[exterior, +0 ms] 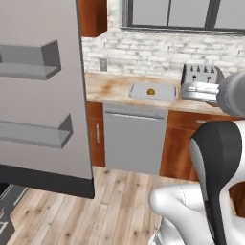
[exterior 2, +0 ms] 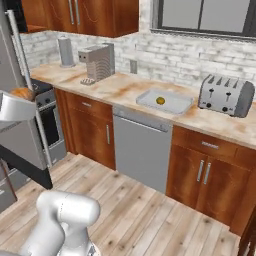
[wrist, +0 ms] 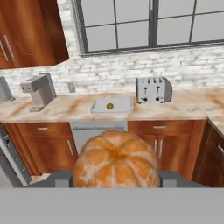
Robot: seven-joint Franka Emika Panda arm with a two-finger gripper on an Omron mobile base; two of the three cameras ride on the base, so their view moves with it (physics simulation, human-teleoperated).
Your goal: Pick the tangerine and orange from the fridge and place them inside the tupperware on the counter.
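Note:
In the hand view my gripper (wrist: 116, 177) is shut on a ribbed, orange-coloured fruit (wrist: 116, 159). It bulges between the two dark fingertips (wrist: 61, 178); I cannot tell whether it is the tangerine or the orange. The gripper is well back from the counter (wrist: 65, 107) and faces it. On the counter lies the light grey tupperware (wrist: 111, 105), (exterior: 153, 91), (exterior 2: 165, 101) with one small yellow-orange fruit (exterior 2: 160, 100) inside. The fridge door (exterior: 43, 95) stands open at the left, its grey bins facing me.
A silver toaster (exterior 2: 226, 95) stands right of the tupperware and a coffee machine (exterior 2: 97, 62) left of it. A grey dishwasher front (exterior: 134, 139) sits below. The stove (exterior 2: 47, 115) lies by the fridge door (exterior 2: 15, 140). Wooden floor lies between me and the cabinets.

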